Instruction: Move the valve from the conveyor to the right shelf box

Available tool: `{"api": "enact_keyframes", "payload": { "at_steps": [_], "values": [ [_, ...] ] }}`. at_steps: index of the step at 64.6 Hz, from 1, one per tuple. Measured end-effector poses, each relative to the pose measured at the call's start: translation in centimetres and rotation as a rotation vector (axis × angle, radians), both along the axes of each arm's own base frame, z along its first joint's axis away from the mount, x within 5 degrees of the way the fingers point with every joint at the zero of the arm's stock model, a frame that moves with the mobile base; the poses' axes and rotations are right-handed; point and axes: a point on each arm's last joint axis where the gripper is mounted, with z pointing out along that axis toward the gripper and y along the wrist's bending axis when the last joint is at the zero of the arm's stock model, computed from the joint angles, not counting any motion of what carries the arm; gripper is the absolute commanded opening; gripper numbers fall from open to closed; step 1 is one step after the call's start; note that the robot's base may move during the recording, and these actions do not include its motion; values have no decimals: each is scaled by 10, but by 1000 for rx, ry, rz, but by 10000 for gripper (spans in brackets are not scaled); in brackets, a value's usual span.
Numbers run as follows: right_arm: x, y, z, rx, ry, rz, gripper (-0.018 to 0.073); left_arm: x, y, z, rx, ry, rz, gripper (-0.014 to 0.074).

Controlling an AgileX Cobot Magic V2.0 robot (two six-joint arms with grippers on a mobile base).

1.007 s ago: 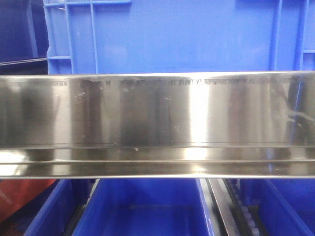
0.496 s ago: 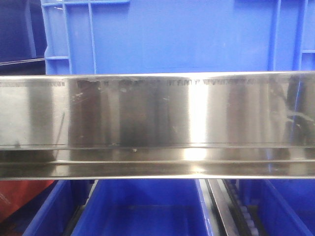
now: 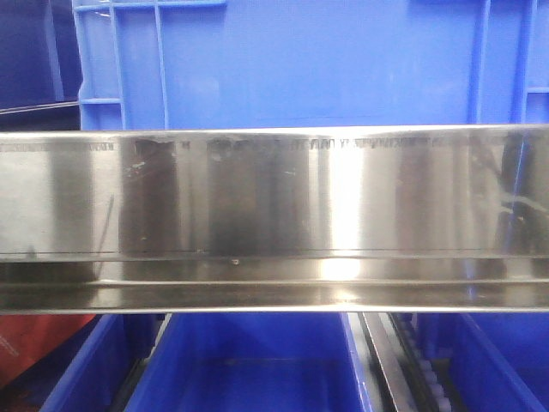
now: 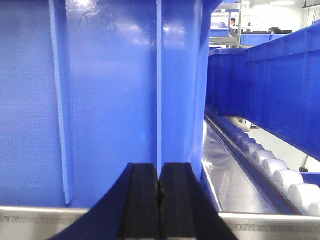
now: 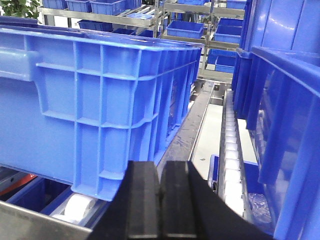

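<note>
The valve and the conveyor are out of view in every frame. My left gripper (image 4: 159,172) is shut and empty, its black pads pressed together, facing the ribbed wall of a blue shelf box (image 4: 110,100) close ahead. My right gripper (image 5: 160,172) is shut and empty too, in front of the corner of another blue box (image 5: 100,90) that rests on white rollers (image 5: 77,206). Neither gripper shows in the front view, where a blue box (image 3: 292,60) stands above a steel rail.
A shiny steel shelf rail (image 3: 274,215) crosses the front view, with blue bins (image 3: 249,369) below it. A roller track (image 4: 260,160) and more blue boxes (image 4: 270,85) run to the right of the left gripper. A roller track (image 5: 231,150) and stacked blue boxes (image 5: 285,110) stand right of the right gripper.
The front view has shifted very slightly to the right against the shelf; the reflections on the steel rail have changed a little. Nothing else differs.
</note>
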Motion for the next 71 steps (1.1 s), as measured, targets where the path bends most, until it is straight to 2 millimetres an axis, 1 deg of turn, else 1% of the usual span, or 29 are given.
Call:
{"api": "enact_keyframes", "payload": {
  "at_steps": [30,34,42,47,55,62,71],
  "values": [
    [1,0,0,5,-7,-4,-162,0,0,0,0,0,0,-111],
    [2,-1,0,13,-31,-22,-162,0,0,0,0,0,0,-111],
    [8,-5,-4,27,-90,-127,-162,0,0,0,0,0,0,-111],
    [12,-8,-12,38,-88,-197,-162,0,0,0,0,0,0,-111],
    [18,-14,-38,81,-21,-298,-162,0,0,0,0,0,0,-111],
    [19,-15,-57,107,3,-320,-162,0,0,0,0,-2,0,-111],
    [18,-15,-76,114,-20,-323,-162,0,0,0,0,-2,0,-111]
  ]
}}
